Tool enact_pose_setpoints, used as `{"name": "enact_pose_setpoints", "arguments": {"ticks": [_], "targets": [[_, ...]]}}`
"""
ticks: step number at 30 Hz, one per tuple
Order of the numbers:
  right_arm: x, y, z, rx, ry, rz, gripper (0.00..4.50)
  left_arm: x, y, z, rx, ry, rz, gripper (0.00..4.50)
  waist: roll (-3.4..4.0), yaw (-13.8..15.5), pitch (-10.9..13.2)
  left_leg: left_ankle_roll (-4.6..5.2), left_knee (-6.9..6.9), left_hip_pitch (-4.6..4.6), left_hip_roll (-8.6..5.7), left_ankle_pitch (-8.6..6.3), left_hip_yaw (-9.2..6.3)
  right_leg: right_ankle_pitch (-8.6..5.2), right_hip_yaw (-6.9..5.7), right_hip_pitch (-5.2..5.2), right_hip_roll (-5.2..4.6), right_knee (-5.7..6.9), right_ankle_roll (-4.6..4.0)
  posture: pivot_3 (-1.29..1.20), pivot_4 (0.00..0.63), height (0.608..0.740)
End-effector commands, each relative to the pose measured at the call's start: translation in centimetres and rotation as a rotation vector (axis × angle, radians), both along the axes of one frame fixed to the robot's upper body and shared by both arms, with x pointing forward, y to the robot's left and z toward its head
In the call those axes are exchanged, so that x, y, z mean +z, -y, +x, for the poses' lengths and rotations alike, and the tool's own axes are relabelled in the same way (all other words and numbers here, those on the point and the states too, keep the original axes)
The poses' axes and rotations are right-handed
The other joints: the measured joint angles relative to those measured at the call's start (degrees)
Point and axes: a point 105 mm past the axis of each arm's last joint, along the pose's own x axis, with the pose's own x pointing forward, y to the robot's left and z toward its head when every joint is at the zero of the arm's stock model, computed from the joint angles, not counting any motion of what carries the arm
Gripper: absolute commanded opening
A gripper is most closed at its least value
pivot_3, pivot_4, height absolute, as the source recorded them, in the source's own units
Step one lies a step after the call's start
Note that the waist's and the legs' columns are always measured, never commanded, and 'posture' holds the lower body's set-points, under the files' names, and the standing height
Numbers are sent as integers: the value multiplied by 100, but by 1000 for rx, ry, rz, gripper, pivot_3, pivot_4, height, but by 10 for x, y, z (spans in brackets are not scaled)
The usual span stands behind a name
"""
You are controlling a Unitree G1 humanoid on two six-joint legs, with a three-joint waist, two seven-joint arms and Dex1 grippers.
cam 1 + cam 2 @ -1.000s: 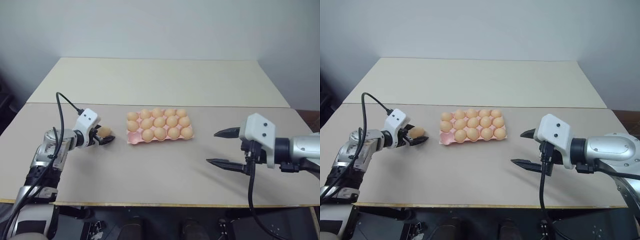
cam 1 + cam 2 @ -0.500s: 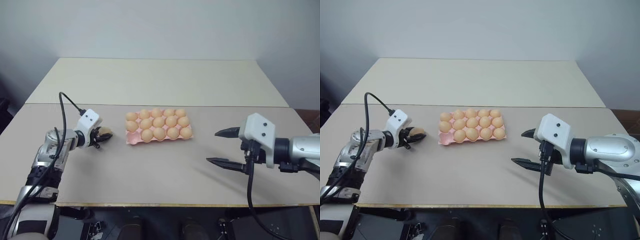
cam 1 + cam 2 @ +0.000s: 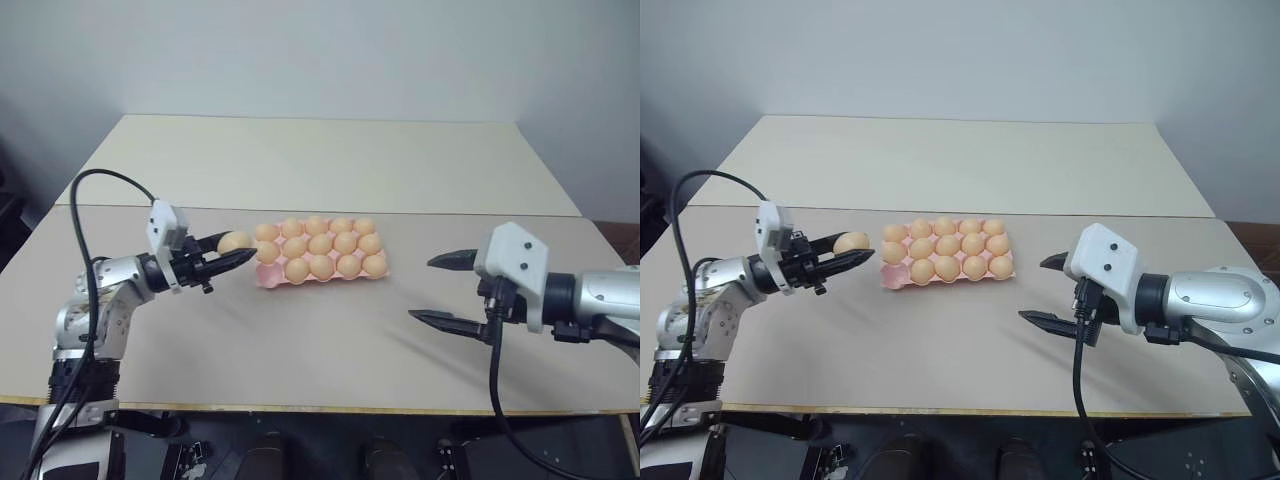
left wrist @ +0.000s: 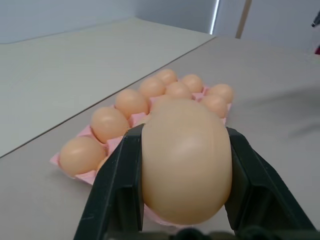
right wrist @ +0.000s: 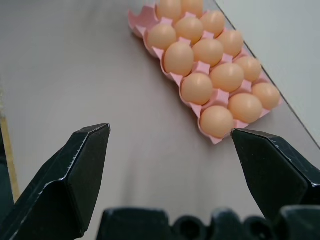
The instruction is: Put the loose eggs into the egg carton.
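A light orange-tan loose egg (image 3: 233, 242) hangs above the table, and my left gripper (image 3: 241, 250) is shut on it. It sits just left of the egg carton's (image 3: 266, 280) left end. The black fingers (image 4: 117, 190) press both sides of the egg (image 4: 186, 155). The pink carton (image 3: 892, 281) lies mid-table with several eggs in it, and its front-left corner cup is bare. My right gripper (image 3: 420, 291) hovers open and holds nothing, well to the right of the carton, with its fingers (image 5: 75, 180) spread wide.
A seam runs across behind the carton where a second tan table (image 3: 320, 160) butts on. A black cable (image 3: 95, 200) loops up from my left wrist. A pale wall stands behind the far table.
My left gripper shut on the egg lying on the table, lifted it and carried it right, up to the carton's left end, turning as it went. The right arm kept still.
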Motion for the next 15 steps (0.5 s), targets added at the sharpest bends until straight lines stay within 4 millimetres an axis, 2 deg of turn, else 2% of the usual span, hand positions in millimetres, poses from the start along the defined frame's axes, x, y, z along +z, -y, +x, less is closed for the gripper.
{"name": "enact_pose_setpoints", "arguments": {"ticks": [1,9,11,12,15], "targets": [[5,-1,-3,-12,44,3,4500,4,5,6,-22,46,29,1682,0,2,0,1,0,0,0,-1,1,0,1,0,0,-1,0,0,150,740],[6,2,-6,-40,51,1,4500,-10,17,21,-50,69,60,1682,0,10,0,3,4,-8,0,-1,1,0,-2,-4,1,-3,0,0,150,740],[6,3,-7,-45,50,0,4500,-10,22,20,-78,74,49,2385,0,8,0,3,4,-8,0,-2,0,0,-1,-4,2,-2,0,0,150,740],[6,3,-7,-48,51,-3,4500,-11,23,21,-80,73,52,2596,0,8,0,3,4,-8,0,-2,0,0,-1,-4,2,-3,0,0,150,740],[7,4,-7,-50,53,-4,4500,-14,23,28,-26,107,72,3478,0,9,0,4,4,-9,0,-2,0,0,-1,-5,2,-3,0,0,150,740]]}}
